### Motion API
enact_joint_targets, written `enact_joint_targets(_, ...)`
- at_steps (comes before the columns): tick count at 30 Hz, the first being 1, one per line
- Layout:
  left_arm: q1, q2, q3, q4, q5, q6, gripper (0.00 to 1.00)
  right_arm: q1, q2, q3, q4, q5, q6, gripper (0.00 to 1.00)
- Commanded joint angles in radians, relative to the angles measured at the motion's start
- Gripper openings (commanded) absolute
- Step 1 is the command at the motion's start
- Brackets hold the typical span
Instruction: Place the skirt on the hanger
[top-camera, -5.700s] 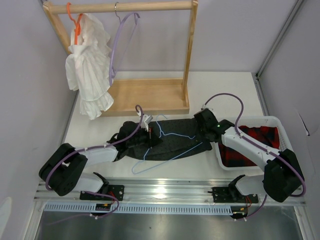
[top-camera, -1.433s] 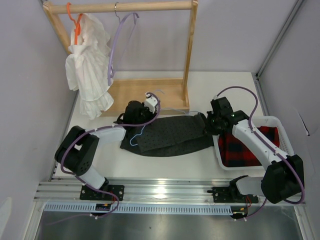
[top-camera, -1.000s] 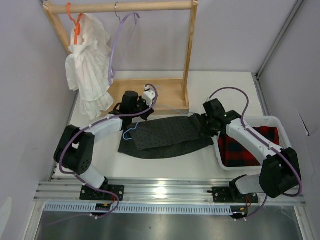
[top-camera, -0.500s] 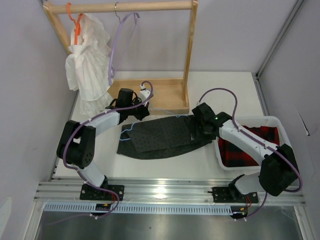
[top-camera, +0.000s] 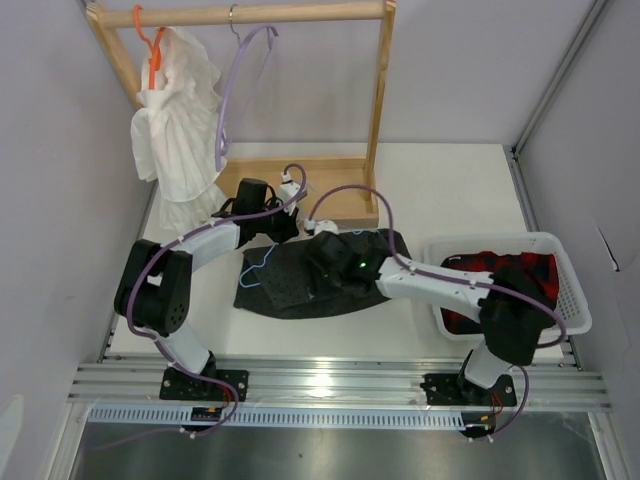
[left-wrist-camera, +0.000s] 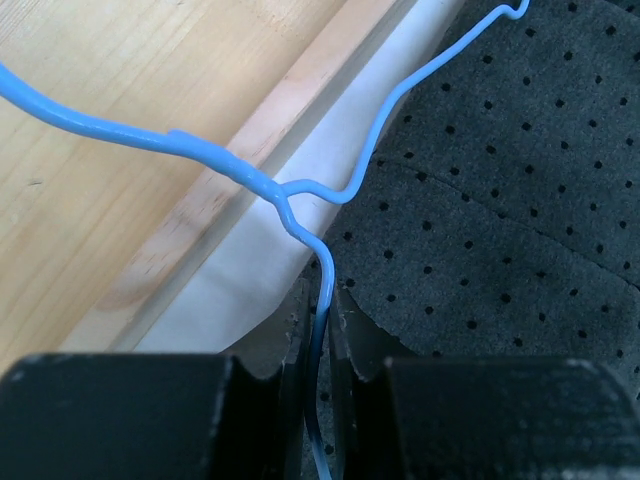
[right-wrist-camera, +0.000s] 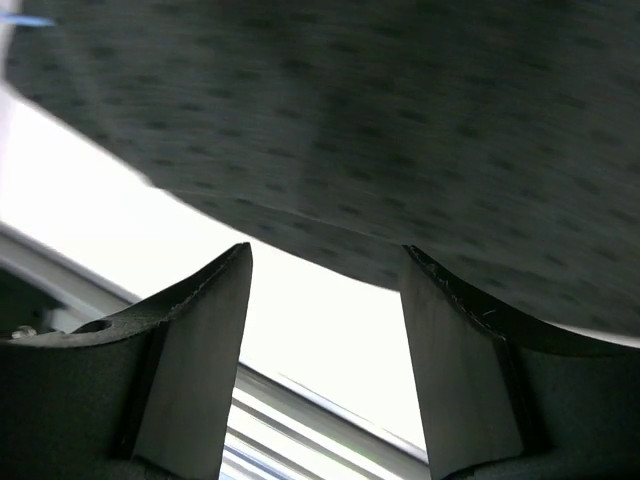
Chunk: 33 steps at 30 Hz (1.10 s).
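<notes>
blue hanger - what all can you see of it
The hanger is thin light-blue wire, wrapped around itself at one joint. The left gripper pinches the wire right beside that joint. One strand runs over the wooden rack base, and another bends across the dotted grey skirt. Most of its frame is out of sight.

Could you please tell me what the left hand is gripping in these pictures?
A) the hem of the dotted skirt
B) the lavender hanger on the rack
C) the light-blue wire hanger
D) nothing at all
C: in the left wrist view the light-blue wire hanger runs down between the fingers of the left hand, which pinch it beside the skirt.
</notes>
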Motion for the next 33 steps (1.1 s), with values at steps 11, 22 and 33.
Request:
enact_joint_targets(11,0.007,0.006,0.037,0.003,0.046,0.012,0.16,0.225,0.393,0.377,0.167,0.184,-0.084,0.66)
enact_joint_targets(22,0.007,0.02,0.057,-0.006,0.052,0.009,0.16,0.246,0.559,0.479,0.052,0.324,-0.057,0.52)
enact_joint_targets(33,0.005,0.028,0.064,-0.005,0.062,0.003,0.15,0.292,0.473,0.392,0.054,0.375,-0.035,0.1)
